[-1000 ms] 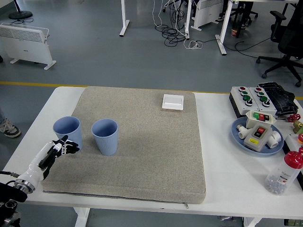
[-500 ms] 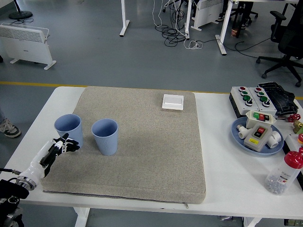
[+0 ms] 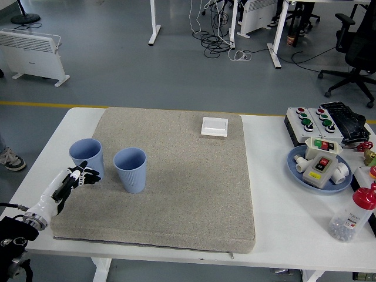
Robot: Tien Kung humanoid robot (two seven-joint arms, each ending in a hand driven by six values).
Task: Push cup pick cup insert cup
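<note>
Two blue cups (image 3: 108,164) crowd the mat's (image 3: 188,194) left side; its middle and near right lie open, with clutter (image 3: 323,158) at the bench's (image 3: 276,217) right.

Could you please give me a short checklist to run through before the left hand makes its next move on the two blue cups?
1. Both cups upright: the left blue ribbed cup and the right blue ribbed cup stand open side up on the grey mat. Ok.
2. Cups close enough to nest: a gap remains between them. Not ok.
3. Left hand positioned: at the left cup's near-left side, fingers extended, holding nothing. Ok.
4. Contact with the left cup: fingertips overlap its base; touching cannot be judged. Cannot tell.
5. Push path clear: only mat lies between the cups. Ok.
6. Right hand available: not in view. Cannot tell.
</note>
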